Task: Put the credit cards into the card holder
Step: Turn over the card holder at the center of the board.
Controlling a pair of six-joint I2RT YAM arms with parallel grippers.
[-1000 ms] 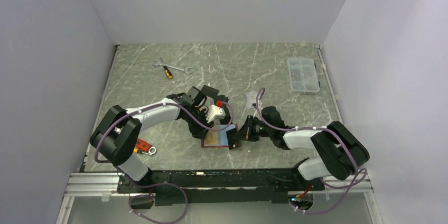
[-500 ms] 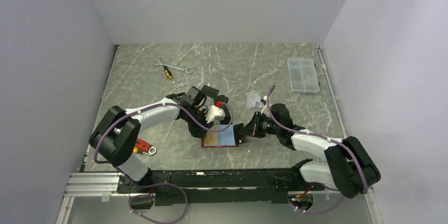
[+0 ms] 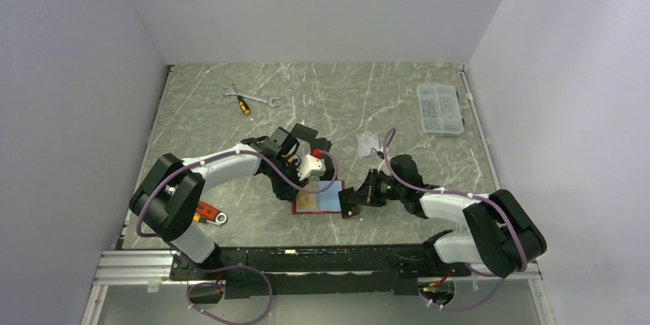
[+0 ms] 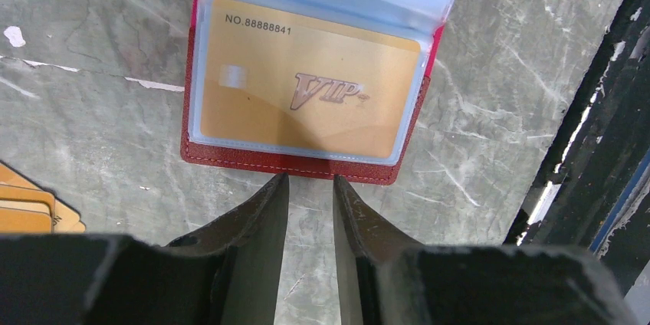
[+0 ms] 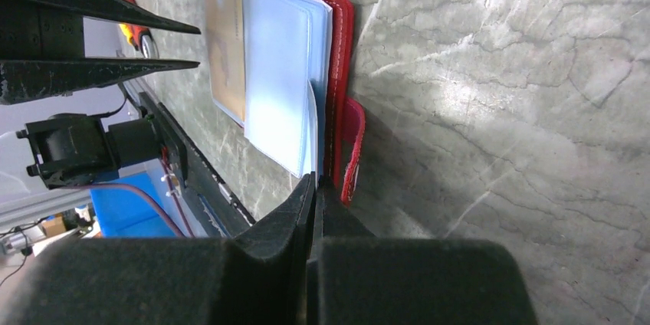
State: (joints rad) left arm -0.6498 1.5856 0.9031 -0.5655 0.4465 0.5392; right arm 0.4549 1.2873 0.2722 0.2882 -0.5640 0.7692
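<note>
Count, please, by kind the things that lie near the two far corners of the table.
wrench: 1
screwdriver: 1
clear box: 1
Total: 3

A grey-green marbled table (image 3: pixel 345 95) lies between plain white walls, with a silver spanner (image 3: pixel 263 100) and a yellow-and-black-handled screwdriver (image 3: pixel 242 104) crossed over each other at its far left. A clear compartment box (image 3: pixel 440 109) sits at the far right edge — well apart from them — and a small clear packet (image 3: pixel 368 143) lies near the middle. A red-handled tool (image 3: pixel 208 213) with a silver ring end rests near the left front edge.
</note>
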